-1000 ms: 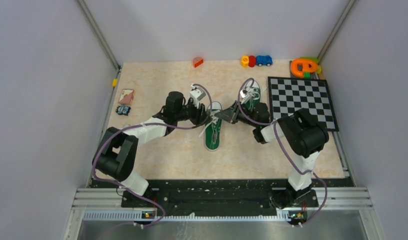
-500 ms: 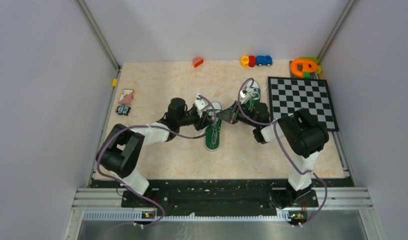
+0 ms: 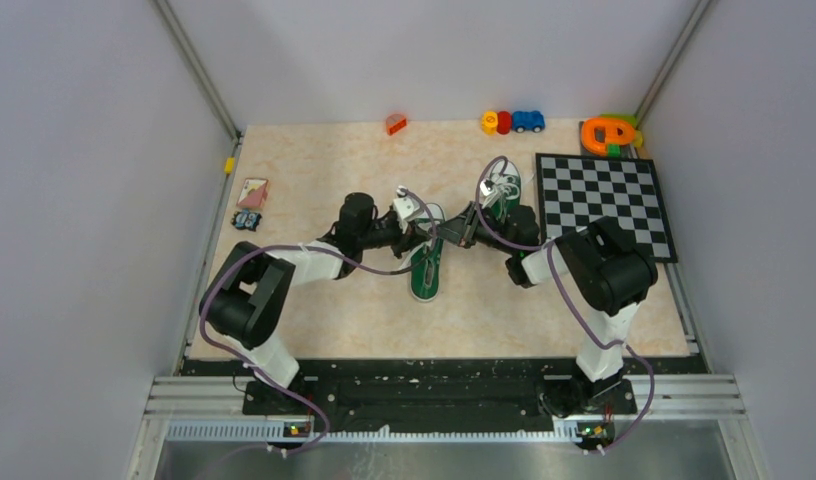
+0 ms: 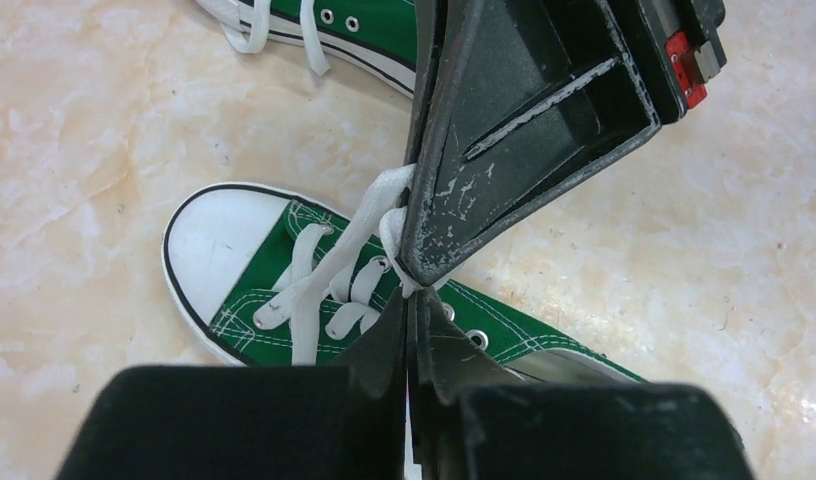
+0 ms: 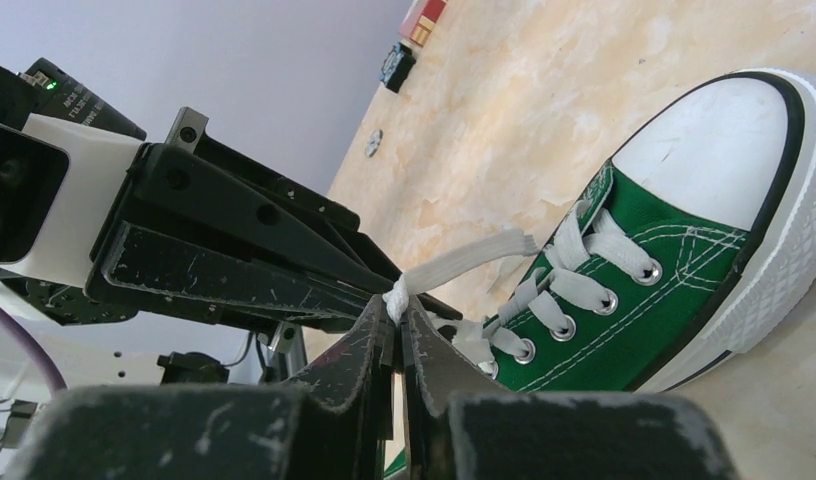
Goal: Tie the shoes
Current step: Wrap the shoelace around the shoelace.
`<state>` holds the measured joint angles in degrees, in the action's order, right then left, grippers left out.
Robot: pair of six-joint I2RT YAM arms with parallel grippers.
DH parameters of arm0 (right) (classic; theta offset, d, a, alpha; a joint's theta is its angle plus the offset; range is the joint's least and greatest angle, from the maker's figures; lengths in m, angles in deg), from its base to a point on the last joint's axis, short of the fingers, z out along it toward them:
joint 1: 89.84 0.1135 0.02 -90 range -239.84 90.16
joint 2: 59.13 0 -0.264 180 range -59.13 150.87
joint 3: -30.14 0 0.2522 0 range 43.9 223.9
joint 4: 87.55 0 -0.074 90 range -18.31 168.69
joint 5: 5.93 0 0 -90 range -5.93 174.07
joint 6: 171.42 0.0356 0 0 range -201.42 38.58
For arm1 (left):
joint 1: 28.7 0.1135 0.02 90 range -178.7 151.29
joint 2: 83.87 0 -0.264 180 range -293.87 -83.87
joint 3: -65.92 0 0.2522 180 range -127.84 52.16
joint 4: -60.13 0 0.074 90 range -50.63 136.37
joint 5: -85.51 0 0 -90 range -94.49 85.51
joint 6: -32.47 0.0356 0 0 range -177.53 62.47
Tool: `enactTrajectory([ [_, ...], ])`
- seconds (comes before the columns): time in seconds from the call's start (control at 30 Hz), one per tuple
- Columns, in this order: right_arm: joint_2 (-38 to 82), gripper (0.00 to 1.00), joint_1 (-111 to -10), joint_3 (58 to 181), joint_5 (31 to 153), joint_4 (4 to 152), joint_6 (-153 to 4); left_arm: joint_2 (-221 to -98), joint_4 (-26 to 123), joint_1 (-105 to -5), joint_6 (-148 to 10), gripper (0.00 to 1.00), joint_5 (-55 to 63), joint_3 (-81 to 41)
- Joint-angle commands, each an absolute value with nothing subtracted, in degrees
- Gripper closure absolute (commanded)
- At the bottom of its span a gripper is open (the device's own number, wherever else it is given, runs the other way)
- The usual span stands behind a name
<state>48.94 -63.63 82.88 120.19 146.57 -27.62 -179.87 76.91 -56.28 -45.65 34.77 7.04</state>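
Note:
One green shoe (image 3: pixel 425 268) with a white toe cap lies mid-table; it also shows in the left wrist view (image 4: pixel 274 275) and the right wrist view (image 5: pixel 674 255). The second shoe (image 3: pixel 501 187) lies behind it, partly under the right arm. My left gripper (image 3: pixel 425 237) and right gripper (image 3: pixel 450 233) meet tip to tip above the near shoe's laces. In the right wrist view my right gripper (image 5: pixel 396 306) is shut on a white lace (image 5: pixel 464 262). In the left wrist view my left gripper (image 4: pixel 412 297) is shut, with the lace (image 4: pixel 369 215) running into its tips.
A checkerboard (image 3: pixel 604 205) lies at the right. Toy cars (image 3: pixel 512 122), an orange toy (image 3: pixel 609 133) and a red block (image 3: pixel 395 124) line the back edge. A card (image 3: pixel 252 192) and a small dark object (image 3: pixel 247 220) lie at the left.
My left gripper has turned a little and closed at the near shoe's laces, and now meets the right gripper's tips. The right arm and both shoes have stayed put.

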Motion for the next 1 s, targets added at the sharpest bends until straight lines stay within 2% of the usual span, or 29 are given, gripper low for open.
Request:
enactTrajectory([
  [0.0,47.0,0.89,-63.1,83.3,121.4,149.1,-28.2,-180.1,80.7,-56.6,-44.0,1.0,36.8,5.9],
  [0.17,47.0,0.75,-63.2,83.3,121.5,149.3,-28.3,-179.9,80.6,-56.7,-44.1,1.0,37.1,6.3],
  [0.27,46.9,0.57,-63.6,83.1,121.4,149.1,-28.3,-179.7,81.2,-56.6,-44.8,1.0,36.9,6.6],
  [0.37,46.5,0.47,-64.1,82.8,121.0,148.8,-28.3,-179.4,82.8,-56.6,-45.7,1.0,36.7,7.5],
  [0.77,45.8,0.35,-64.9,82.7,119.0,149.3,-26.5,-179.3,86.2,-56.6,-47.8,1.0,37.3,9.5],
  [0.83,45.6,0.36,-65.2,82.7,118.4,149.7,-26.0,-179.2,86.4,-56.6,-47.8,1.0,37.3,9.7],
  [0.97,45.3,0.45,-65.5,83.3,117.0,148.7,-25.5,-178.8,86.4,-56.6,-47.7,1.0,37.4,10.0],
])
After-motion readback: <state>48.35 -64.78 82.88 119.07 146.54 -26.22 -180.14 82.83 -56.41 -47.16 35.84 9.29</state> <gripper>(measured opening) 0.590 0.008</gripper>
